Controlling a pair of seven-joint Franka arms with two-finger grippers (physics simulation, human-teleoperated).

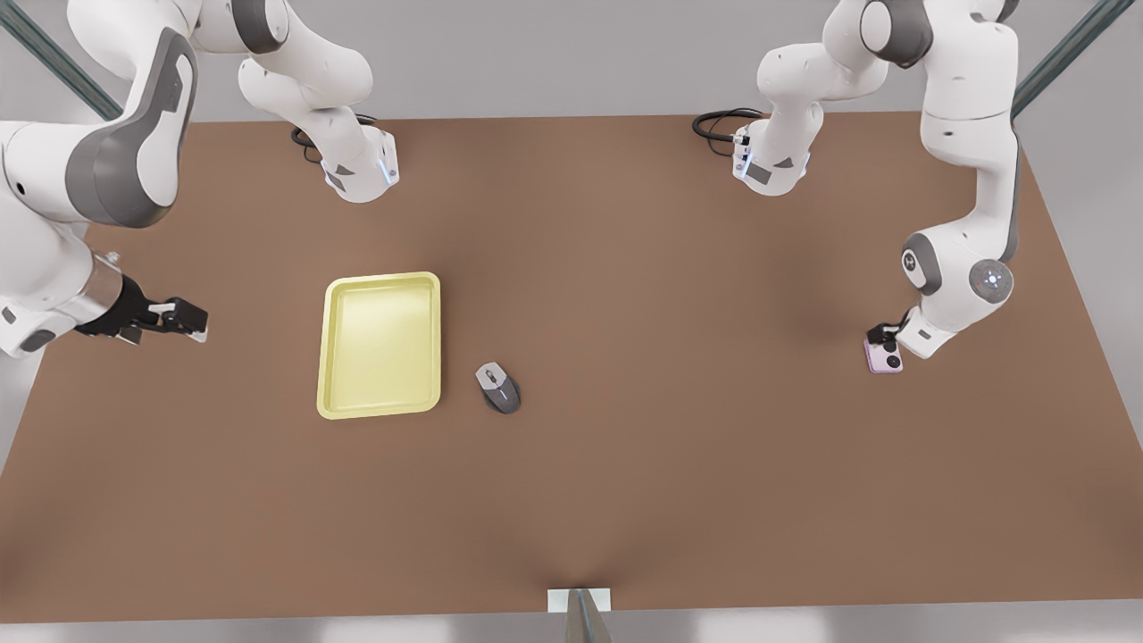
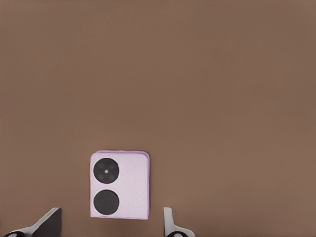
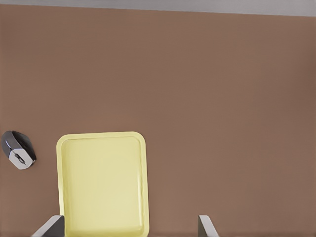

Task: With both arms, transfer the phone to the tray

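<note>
The pale pink phone (image 1: 885, 360) lies flat on the brown table at the front view's right, its two black lenses facing up. My left gripper (image 1: 882, 339) hangs low right over it. In the left wrist view the phone (image 2: 129, 185) lies between the spread fingertips (image 2: 49, 222), and the left gripper (image 2: 108, 228) is open and not touching it. The yellow tray (image 1: 379, 279) rests left of centre. My right gripper (image 1: 183, 319) waits open, left of the tray and above the table. In the right wrist view the tray (image 3: 101, 135) sits just ahead of the right gripper (image 3: 127, 228).
A grey-and-silver mouse (image 1: 498, 388) sits just right of the tray's near corner, and the mouse (image 3: 19, 149) also appears in the right wrist view. Both arm bases (image 1: 362, 170) stand at the table's far edge with black cables (image 1: 719, 125). Wide bare tabletop separates the tray from the phone.
</note>
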